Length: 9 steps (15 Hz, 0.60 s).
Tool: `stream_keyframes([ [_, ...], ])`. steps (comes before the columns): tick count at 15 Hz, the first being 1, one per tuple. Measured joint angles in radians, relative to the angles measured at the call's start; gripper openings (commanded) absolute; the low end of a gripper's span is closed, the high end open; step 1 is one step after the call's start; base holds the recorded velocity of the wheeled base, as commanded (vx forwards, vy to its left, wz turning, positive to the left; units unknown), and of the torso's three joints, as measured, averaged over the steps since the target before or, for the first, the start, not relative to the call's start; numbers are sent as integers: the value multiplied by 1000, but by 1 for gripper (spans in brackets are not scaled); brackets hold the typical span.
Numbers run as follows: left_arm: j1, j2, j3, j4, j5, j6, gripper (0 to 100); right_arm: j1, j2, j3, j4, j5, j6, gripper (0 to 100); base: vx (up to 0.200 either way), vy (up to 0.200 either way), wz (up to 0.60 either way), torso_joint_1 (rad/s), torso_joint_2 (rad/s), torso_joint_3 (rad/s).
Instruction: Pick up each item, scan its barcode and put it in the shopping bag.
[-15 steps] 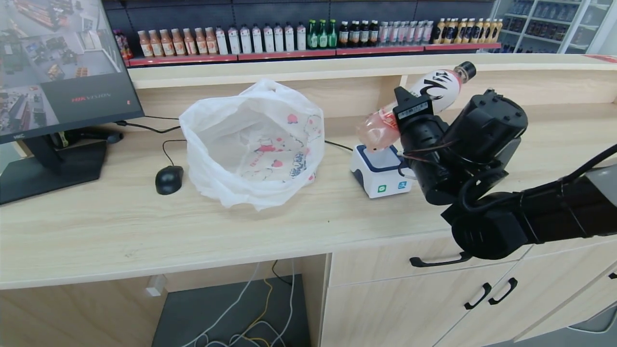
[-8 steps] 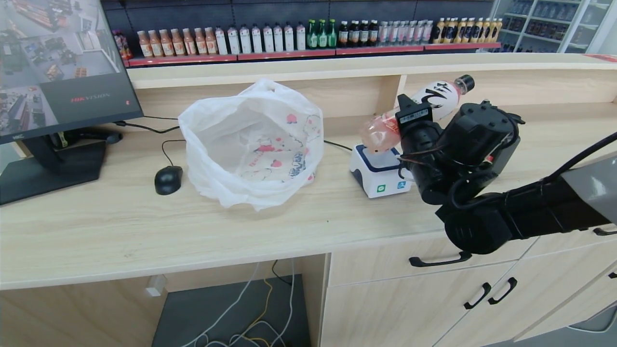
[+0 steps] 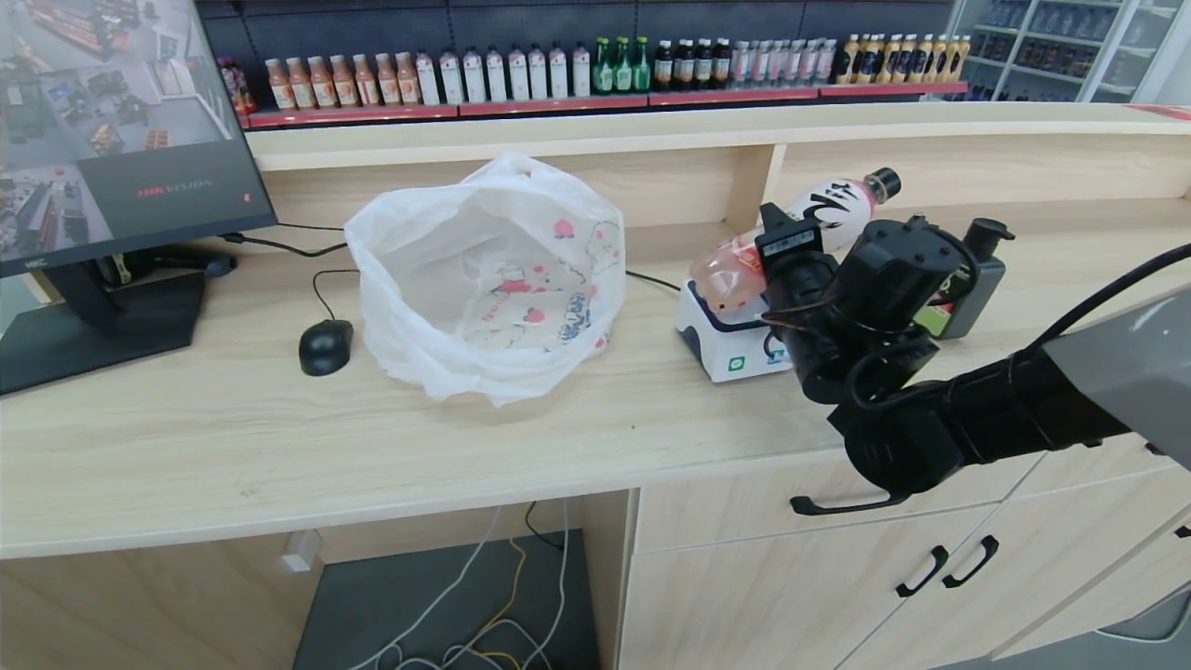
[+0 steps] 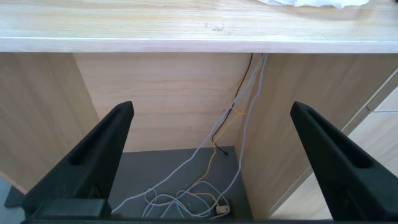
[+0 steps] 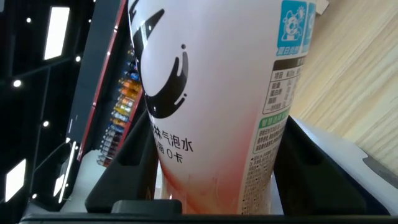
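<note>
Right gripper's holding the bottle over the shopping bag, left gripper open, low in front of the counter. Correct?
Not quite. The right gripper holds the bottle over the scanner, not over the shopping bag, which sits apart from it toward the robot's left. The head view shows this. The rest stands: the left gripper is open, low in front of the counter.

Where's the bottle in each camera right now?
Head view: right of centre, bottle tilted over the scanner.
Right wrist view: bottle close up, between the fingers.
Left wrist view: aimed below the counter at cables, away from it.
Shared landmark: the wooden counter.
</note>
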Motion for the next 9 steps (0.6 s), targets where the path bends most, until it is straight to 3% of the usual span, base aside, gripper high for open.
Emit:
stream_keyframes([
  [9, 0, 0, 0, 0, 0, 2, 100, 1, 13, -1, -1, 0, 4, 0, 0, 0, 0, 0, 0, 0],
])
